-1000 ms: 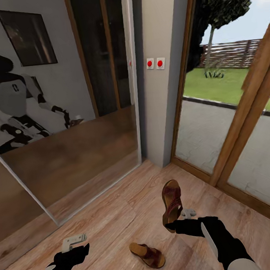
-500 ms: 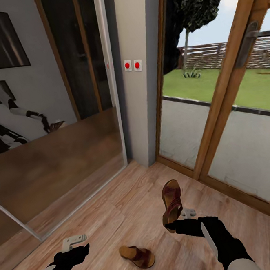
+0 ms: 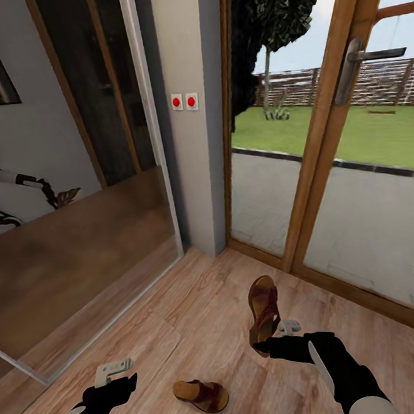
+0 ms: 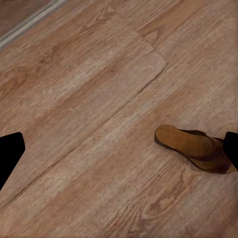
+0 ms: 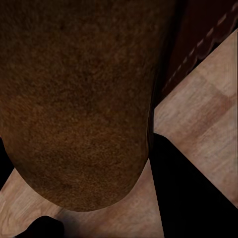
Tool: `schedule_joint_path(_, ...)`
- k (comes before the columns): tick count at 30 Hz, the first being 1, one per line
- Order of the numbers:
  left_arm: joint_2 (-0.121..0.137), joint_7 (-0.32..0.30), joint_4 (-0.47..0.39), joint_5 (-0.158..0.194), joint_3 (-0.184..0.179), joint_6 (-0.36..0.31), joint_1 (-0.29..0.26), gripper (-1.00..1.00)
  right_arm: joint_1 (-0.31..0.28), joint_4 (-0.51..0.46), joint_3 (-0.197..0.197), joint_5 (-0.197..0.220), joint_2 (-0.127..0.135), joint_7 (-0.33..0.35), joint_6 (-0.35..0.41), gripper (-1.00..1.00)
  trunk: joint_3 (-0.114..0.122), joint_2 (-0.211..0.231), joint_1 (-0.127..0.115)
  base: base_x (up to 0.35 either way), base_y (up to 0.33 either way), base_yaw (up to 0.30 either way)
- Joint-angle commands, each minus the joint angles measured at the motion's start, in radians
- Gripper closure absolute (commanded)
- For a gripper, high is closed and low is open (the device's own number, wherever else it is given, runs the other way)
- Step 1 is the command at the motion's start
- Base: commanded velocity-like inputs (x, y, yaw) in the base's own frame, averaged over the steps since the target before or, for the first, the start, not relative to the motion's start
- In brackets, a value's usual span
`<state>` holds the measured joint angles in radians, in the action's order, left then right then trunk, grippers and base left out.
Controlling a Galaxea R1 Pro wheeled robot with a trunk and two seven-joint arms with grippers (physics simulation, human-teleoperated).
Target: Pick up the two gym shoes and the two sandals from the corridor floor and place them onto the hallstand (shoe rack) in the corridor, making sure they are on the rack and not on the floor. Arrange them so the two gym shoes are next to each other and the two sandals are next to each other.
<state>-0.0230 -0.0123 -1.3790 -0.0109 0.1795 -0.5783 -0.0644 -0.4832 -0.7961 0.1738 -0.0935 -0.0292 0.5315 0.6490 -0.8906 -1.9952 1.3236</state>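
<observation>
Head view: right gripper clenched on 1 sandal, held roughly level above the corridor floor; left gripper hung released near the 2nd sandal; right wrist view showed its suede sole.

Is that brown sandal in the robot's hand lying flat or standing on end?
Flat: the sandal sits roughly level in the right tool, clear of the floor.

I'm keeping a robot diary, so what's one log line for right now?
right gripper: shut on sandal, lifted | left gripper: open, empty | other sandal: on floor | rack: not reached
</observation>
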Motion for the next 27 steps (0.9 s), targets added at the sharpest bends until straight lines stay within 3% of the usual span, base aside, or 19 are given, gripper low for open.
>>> schedule_joint_path(1,0.000,0.000,0.000,0.000,0.000,0.000,0.000,-1.00,0.000,0.000,0.000,0.003,0.000,-0.002,0.001,1.00,0.000,0.000,0.000,0.000,0.000,-0.121)
schedule_joint_path(11,0.000,0.000,0.000,0.000,0.000,0.000,0.000,-1.00,0.000,0.000,0.000,0.003,-0.001,-0.002,0.001,1.00,0.006,0.000,0.000,0.000,0.036,-0.275)
schedule_joint_path(27,0.000,0.000,0.000,0.000,0.000,0.000,0.000,-1.00,0.000,0.000,0.000,0.003,-0.001,-0.002,0.001,1.00,0.018,0.000,0.000,0.000,0.219,-0.293)
